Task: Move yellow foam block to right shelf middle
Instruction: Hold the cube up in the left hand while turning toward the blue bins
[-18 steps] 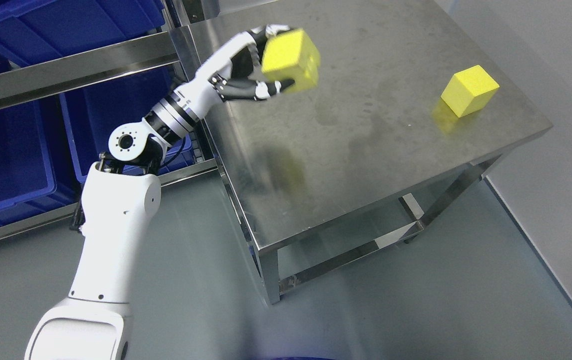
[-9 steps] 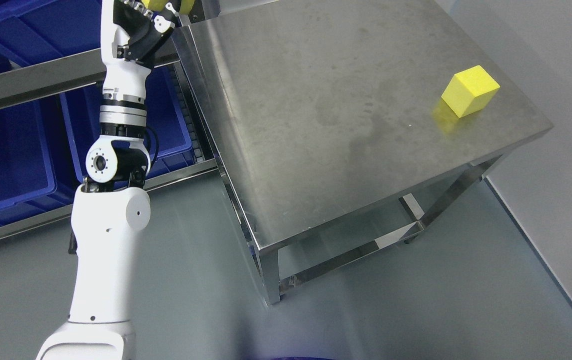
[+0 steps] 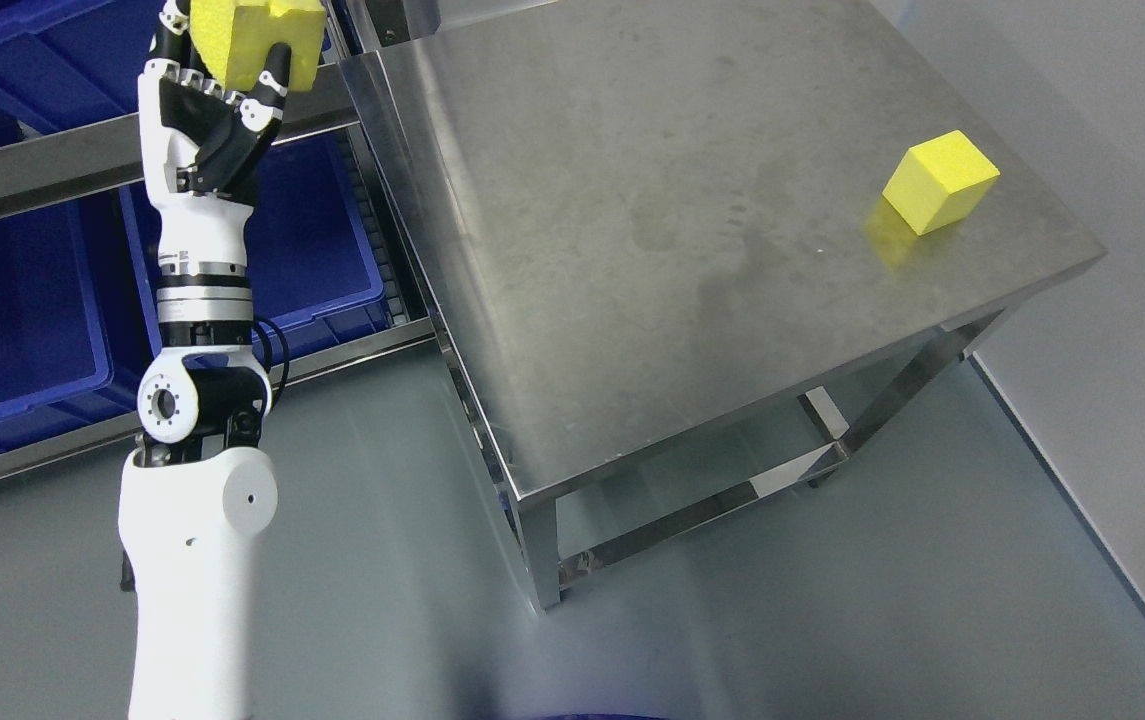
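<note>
Grey floor fills the bottom and right of the frame, with a stainless steel desk [image 3: 692, 260] taking up the middle and upper right. Its top is scuffed and a bit smudgy, and you can see the lower crossbars under its near edge.

Over in the upper left there's a metal shelf rack [image 3: 62, 165] with blue plastic bins [image 3: 12, 300] sitting on its levels, one row under the rail and more blue showing above it at the top edge.

The left arm comes up from the bottom left, white shell, round joint about halfway up, then runs nearly straight up the frame. Its robot hand [image 3: 222, 75] is right at the top left, fingers [image 3: 272, 80] clamped around a yellow foam block [image 3: 257, 35]. The block is partly cut off by the top edge of the frame, and it's up in front of the shelf rail and the blue bins, just left of the desk's far left corner. It's off the desk, held in the air. One dark finger is wrapped across the block's front face.

A second yellow foam cube [image 3: 940, 182] sits on the desk near its right edge, upper right of the frame, well apart from the hand. It's resting flat with a faint yellow reflection on the steel beside it.
</note>
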{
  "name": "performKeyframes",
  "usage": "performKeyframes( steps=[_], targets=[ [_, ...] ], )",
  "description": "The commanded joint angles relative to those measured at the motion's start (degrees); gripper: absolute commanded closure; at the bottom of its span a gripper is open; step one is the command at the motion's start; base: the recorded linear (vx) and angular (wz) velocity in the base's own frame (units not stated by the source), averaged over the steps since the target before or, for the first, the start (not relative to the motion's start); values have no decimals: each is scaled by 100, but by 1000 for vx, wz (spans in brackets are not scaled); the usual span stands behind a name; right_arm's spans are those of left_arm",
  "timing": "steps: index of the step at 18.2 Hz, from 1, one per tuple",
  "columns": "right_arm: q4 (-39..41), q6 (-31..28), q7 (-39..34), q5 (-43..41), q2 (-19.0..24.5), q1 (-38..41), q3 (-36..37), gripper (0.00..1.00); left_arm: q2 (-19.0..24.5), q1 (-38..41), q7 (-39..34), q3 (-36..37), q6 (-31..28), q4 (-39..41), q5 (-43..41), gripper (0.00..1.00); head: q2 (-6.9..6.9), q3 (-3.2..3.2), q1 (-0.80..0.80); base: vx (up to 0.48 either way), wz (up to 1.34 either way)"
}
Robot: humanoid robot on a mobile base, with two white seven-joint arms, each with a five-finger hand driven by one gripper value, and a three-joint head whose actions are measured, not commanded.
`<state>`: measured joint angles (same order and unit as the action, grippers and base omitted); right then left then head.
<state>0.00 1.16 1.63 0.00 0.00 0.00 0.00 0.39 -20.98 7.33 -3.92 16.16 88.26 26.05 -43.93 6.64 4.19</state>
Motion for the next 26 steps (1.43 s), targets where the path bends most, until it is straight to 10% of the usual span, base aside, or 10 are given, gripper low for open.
performKeyframes(
  steps=[1,14,26],
  targets=[
    [100,-1,4,18,-100,141,70,0,61,612,-3,-566,10,886,32,67,0,0,0,0,0],
    [100,-1,4,18,-100,141,70,0,778,1447,110,-1313,45,938,32,67,0,0,0,1,4],
    [100,-1,4,18,-100,141,70,0,427,1808,524,-1296,72,1027,32,66,0,0,0,0,0]
  ],
)
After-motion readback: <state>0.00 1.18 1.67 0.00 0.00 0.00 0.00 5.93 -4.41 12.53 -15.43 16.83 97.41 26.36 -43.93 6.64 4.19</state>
